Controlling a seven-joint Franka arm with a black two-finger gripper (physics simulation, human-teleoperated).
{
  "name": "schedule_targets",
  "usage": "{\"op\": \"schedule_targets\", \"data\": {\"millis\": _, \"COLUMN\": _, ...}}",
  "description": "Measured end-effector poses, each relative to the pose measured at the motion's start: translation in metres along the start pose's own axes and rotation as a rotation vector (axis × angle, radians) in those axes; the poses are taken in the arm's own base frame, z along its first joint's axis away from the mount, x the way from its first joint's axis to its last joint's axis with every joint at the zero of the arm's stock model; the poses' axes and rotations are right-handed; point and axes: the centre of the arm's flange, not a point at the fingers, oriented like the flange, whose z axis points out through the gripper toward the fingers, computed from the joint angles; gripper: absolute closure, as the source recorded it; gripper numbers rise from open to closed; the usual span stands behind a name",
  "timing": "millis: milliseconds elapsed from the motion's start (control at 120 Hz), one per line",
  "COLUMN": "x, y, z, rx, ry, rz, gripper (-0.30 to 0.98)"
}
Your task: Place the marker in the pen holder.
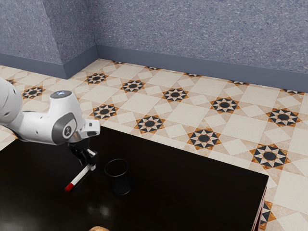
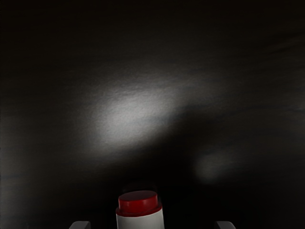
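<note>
Gripper point(image 1: 89, 159) with fingers spread, marker point(image 1: 79, 177) between them

The two fingers point(image 2: 80, 225) of the gripper stand well apart, one on each side of the marker. In the wrist view there is a visible gap between the marker and each finger, so it is not grasped there. The gripper is low over the table point(image 1: 202, 197), at the white end of the marker. From this place the marker goes slantwise toward the lower left of the exterior view, and its red end point(image 2: 138, 205) is the part away from the gripper. I cannot tell if the whole marker is touching the table

Just beside the gripper, to the exterior view's right, is the pen holder point(image 1: 120, 185). It is dark, stands upright on the table, and has a round rim at its top. The marker is outside of it

The white arm point(image 1: 41, 127) comes in from the exterior view's left. The table is black and shiny, with a pale patch of light on its surface. At the lower edge of the exterior view there is a small part of a brown thing point(image 1: 99, 228), too little to name. Behind the table is the floor point(image 1: 171, 113) of cream tiles with dark and orange stars, and then a speckled blue-grey wall point(image 1: 192, 33)
</note>
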Motion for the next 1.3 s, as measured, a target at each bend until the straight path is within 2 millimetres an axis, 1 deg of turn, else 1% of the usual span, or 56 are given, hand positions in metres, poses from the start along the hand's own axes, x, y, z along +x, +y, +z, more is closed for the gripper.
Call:
{"op": "schedule_targets", "data": {"millis": 117, "x": -0.001, "y": -0.002, "z": 0.003, "rx": 0.001, "ry": -0.002, "rz": -0.009, "gripper": 0.41}}
{"op": "schedule_targets", "data": {"millis": 233, "x": -0.001, "y": -0.004, "z": 0.004, "rx": 0.003, "ry": -0.001, "rz": -0.011, "gripper": 0.57}}
{"op": "schedule_targets", "data": {"millis": 317, "x": -0.001, "y": -0.004, "z": 0.003, "rx": 0.005, "ry": 0.0, "rz": -0.012, "gripper": 0.65}}
{"op": "schedule_targets", "data": {"millis": 392, "x": -0.001, "y": -0.005, "z": 0.003, "rx": 0.007, "ry": 0.001, "rz": -0.012, "gripper": 0.71}}
{"op": "schedule_targets", "data": {"millis": 500, "x": -0.001, "y": -0.005, "z": 0.0, "rx": 0.012, "ry": 0.008, "rz": -0.015, "gripper": 0.75}}
{"op": "schedule_targets", "data": {"millis": 567, "x": 0.001, "y": -0.005, "z": -0.016, "rx": 0.02, "ry": 0.034, "rz": -0.017, "gripper": 0.77}}
{"op": "schedule_targets", "data": {"millis": 750, "x": 0.001, "y": -0.001, "z": -0.083, "rx": 0.039, "ry": 0.126, "rz": -0.019, "gripper": 0.79}}
{"op": "schedule_targets", "data": {"millis": 858, "x": -0.01, "y": 0.01, "z": -0.122, "rx": 0.042, "ry": 0.168, "rz": -0.011, "gripper": 0.79}}
{"op": "schedule_targets", "data": {"millis": 917, "x": -0.016, "y": 0.026, "z": -0.14, "rx": 0.04, "ry": 0.188, "rz": 0.013, "gripper": 0.79}}
{"op": "schedule_targets", "data": {"millis": 983, "x": -0.018, "y": 0.045, "z": -0.151, "rx": 0.035, "ry": 0.196, "rz": 0.045, "gripper": 0.79}}
{"op": "schedule_targets", "data": {"millis": 1075, "x": -0.024, "y": 0.059, "z": -0.169, "rx": 0.032, "ry": 0.218, "rz": 0.064, "gripper": 0.79}}
{"op": "schedule_targets", "data": {"millis": 1300, "x": -0.032, "y": 0.089, "z": -0.2, "rx": 0.026, "ry": 0.255, "rz": 0.105, "gripper": 0.79}}
